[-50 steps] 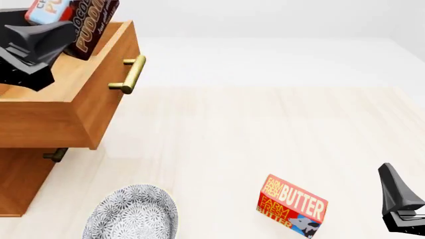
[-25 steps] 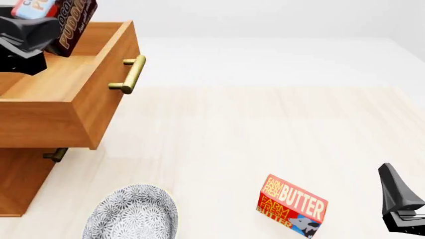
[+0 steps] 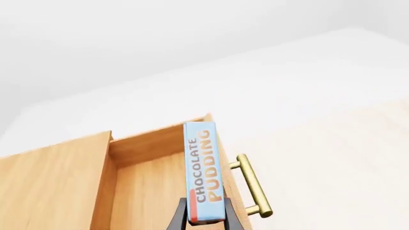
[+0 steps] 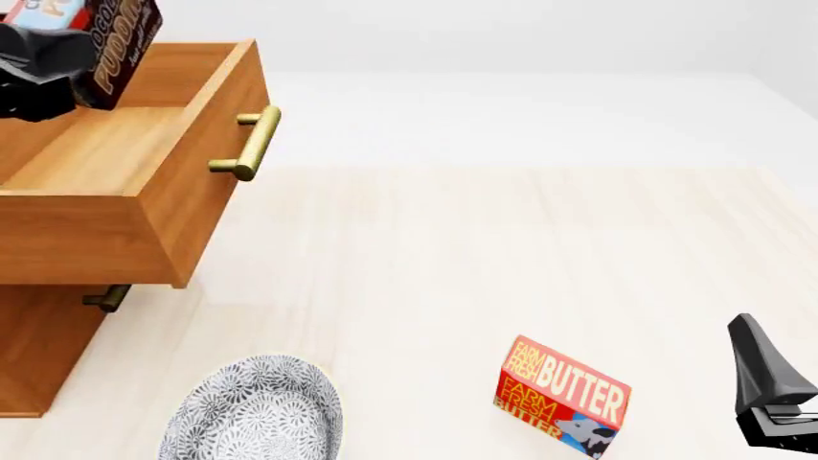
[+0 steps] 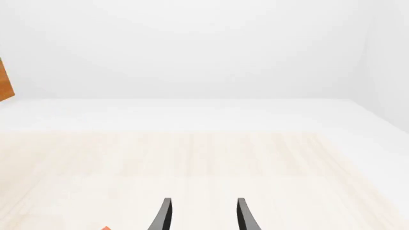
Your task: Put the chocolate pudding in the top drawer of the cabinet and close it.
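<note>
Chocolate pudding: thin flat box, light blue edge with orange lettering, dark brown face. Location: held aloft above the open top drawer, not yet inside it. Long axis runs outward from the claw, along the fingers, its far end aimed over the drawer's interior near the front panel; in the front view the box stands tilted, upper end partly cut off by the frame.

Left gripper: clamped on the near end of the box, one dark finger either side. It is the nearer arm by far; the box lies directly ahead of it.

Top drawer: pulled out from the cabinet, bare wooden floor showing, brass handle on the front. Judgement: the move ahead turns on lowering the box straight down between the drawer walls.

Right gripper: fingers apart, empty, well away from the cabinet, near the table's right edge.

Other items: butter box, patterned bowl.
</note>
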`<state>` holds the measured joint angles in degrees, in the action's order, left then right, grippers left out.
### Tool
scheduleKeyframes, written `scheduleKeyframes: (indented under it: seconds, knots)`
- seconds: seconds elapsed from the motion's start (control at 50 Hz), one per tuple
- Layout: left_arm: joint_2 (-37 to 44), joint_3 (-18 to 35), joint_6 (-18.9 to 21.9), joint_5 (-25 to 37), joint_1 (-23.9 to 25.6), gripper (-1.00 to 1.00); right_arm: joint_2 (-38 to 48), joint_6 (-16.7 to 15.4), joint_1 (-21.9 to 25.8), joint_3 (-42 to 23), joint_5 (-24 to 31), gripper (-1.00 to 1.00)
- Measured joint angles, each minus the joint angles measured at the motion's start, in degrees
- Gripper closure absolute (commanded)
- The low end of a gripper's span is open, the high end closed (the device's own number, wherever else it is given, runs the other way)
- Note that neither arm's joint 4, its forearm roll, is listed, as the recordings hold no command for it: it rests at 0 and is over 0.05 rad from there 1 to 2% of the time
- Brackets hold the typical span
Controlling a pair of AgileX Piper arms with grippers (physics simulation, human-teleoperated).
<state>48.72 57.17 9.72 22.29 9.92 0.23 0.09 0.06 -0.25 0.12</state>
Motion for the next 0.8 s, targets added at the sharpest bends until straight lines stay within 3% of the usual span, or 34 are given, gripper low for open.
scheduleKeyframes:
  seconds: [0.8]
  knots:
    - [7.7, 2.8, -2.6, 2.9, -4.7, 1.00, 0.0, 0.0, 0.0, 0.0, 0.0, -1.00]
